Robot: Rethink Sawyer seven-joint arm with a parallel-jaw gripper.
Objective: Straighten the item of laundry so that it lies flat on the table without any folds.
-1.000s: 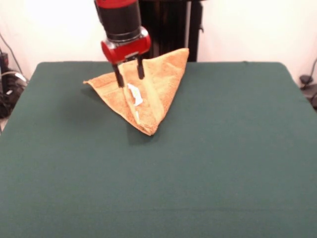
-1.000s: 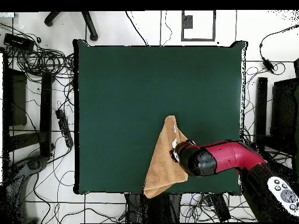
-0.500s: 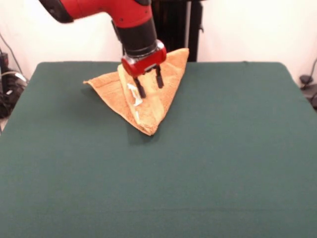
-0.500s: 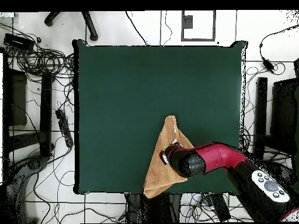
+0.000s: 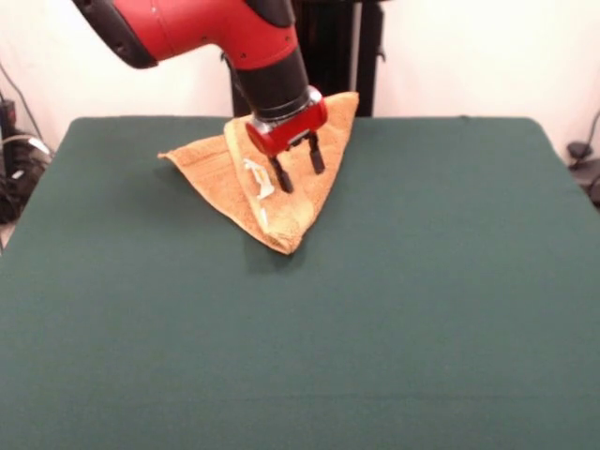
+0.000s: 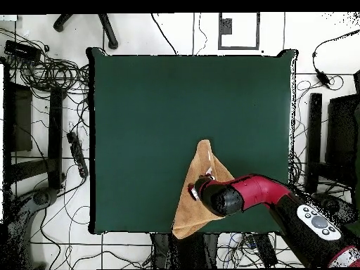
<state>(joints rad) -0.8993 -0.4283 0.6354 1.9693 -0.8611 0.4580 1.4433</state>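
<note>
Across the far part of the table (image 5: 422,309), seen from the front, the golden-orange towel (image 5: 211,169) lies folded into a rough triangle, one corner pointing toward the camera and another reaching the table's far edge. A small white label (image 5: 260,181) shows on a fold near its middle. The red and black arm comes down at a slant from the upper left, and its gripper (image 5: 300,169) hangs over the towel just right of the label, its two dark fingers (image 5: 280,175) spread apart with nothing between them; whether the tips touch the cloth cannot be told.

From overhead, the towel (image 6: 188,214) sits by the table's (image 6: 155,105) bottom edge, right of centre, its narrow tip pointing up. The arm covers the towel's right side, and the gripper (image 6: 195,188) is mostly hidden beneath the arm's end.
</note>
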